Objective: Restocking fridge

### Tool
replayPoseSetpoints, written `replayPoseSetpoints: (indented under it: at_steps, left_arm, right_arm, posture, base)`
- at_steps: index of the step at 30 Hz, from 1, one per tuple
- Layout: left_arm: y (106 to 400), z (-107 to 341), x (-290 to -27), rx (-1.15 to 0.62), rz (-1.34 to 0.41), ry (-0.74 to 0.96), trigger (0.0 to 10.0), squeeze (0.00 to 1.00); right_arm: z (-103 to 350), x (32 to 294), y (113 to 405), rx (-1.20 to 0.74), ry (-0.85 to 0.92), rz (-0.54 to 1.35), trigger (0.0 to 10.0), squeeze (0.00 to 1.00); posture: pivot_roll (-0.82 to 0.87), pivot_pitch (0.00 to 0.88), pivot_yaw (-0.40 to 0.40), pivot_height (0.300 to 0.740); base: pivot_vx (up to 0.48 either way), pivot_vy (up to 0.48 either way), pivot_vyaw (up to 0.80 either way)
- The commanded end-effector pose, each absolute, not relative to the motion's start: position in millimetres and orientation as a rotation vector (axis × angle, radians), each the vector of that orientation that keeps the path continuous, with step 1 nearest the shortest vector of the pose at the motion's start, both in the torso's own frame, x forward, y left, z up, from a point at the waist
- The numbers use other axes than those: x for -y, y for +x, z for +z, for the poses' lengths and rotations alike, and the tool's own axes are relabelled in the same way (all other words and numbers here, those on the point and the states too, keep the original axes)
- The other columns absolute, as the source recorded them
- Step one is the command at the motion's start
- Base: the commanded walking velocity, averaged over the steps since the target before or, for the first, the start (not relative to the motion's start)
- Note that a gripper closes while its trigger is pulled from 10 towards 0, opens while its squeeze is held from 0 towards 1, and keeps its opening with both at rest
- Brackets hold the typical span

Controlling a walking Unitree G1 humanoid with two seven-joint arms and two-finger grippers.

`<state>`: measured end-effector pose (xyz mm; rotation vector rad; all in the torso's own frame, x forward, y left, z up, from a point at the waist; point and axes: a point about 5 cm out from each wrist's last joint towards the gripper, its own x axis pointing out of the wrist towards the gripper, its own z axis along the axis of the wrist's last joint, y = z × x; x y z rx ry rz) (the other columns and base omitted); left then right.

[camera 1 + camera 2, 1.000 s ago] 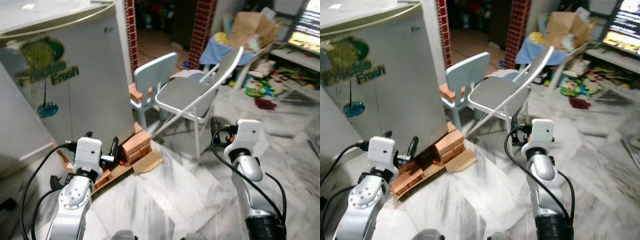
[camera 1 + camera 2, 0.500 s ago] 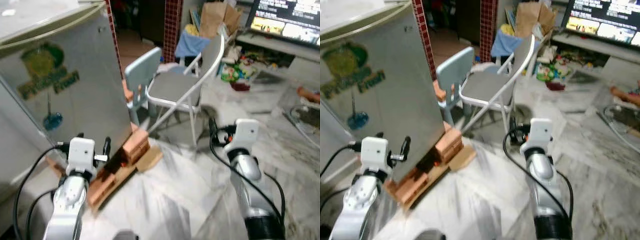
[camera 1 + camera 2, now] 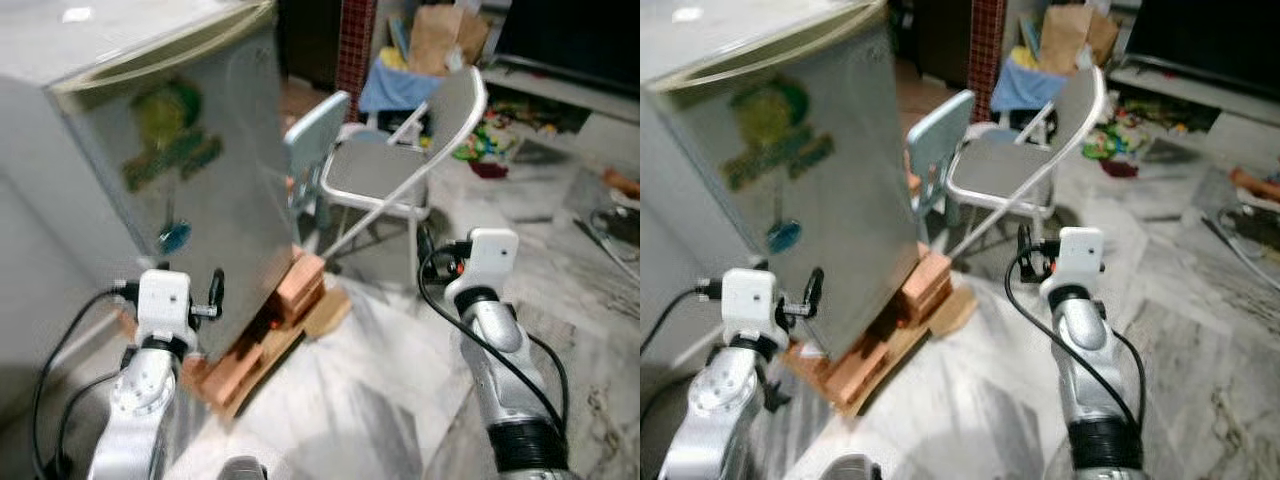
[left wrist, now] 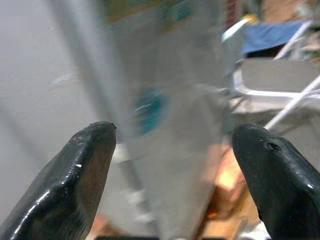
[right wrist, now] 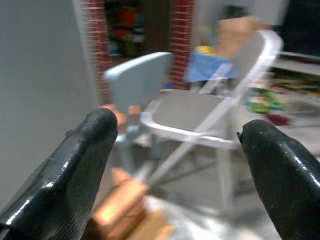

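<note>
The small grey metal fridge (image 3: 180, 190) stands far left on orange bricks (image 3: 300, 285), its door looking closed. The left gripper (image 4: 175, 170) and right gripper (image 5: 175, 165) are both wide apart, holding nothing. Restocking looks not yet begun.

We find even, diffuse indoor light without hard shadows. Motion blur softens both head views, worst on the green sticker (image 3: 175, 135) of the tall silver-grey fridge (image 3: 790, 190). Both wrist views are smeared beyond the sharp black fingers (image 4: 82, 182). A faint sheen lies on the pale marble floor (image 3: 400, 400).
</note>
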<state>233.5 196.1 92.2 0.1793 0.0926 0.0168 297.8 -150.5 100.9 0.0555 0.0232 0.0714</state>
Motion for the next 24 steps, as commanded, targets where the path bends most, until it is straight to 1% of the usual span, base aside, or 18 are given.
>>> replayPoseSetpoints:
  at_steps: [1,6,13,15,17,24]
  left_arm:
    - [235.8,95.5,-191.4,-0.079,-0.001,0.177,10.0,0.00]
    - [235.7,95.4,-190.7,-0.078,-0.001,0.178,10.0,0.00]
    - [233.5,93.4,-189.8,-0.084,-0.010,0.172,10.0,0.00]
    - [233.5,95.5,-188.4,-0.065,-0.020,0.170,10.0,0.00]
    - [233.6,97.7,-187.8,-0.051,-0.018,0.170,10.0,0.00]
    - [232.6,99.3,-187.2,-0.041,-0.034,0.154,10.0,0.00]
  right_arm:
    - [105.9,160.6,299.7,-0.007,0.035,0.047,10.0,0.00]
    - [105.4,160.1,300.9,-0.013,0.028,0.053,10.0,0.00]
    - [105.2,160.2,302.6,-0.014,0.019,0.055,10.0,0.00]
    - [105.6,160.3,302.8,-0.011,0.019,0.054,10.0,0.00]
    - [106.2,159.9,303.0,-0.009,0.020,0.055,10.0,0.00]
    - [105.6,159.4,301.9,-0.006,0.024,0.046,10.0,0.00]
  posture:
    - [0.11,0.018,-0.021,0.740]
    - [0.11,0.018,-0.026,0.740]
    - [0.11,0.019,-0.030,0.740]
    - [0.11,0.020,-0.031,0.740]
    - [0.12,0.023,-0.032,0.740]
    - [0.12,0.030,-0.032,0.740]
  base:
    - [0.000,0.480,0.00]
    - [0.000,0.480,0.00]
    - [0.000,0.480,-0.78]
    - [0.000,0.480,-0.50]
    - [0.000,0.000,-0.41]
    - [0.000,0.000,0.00]
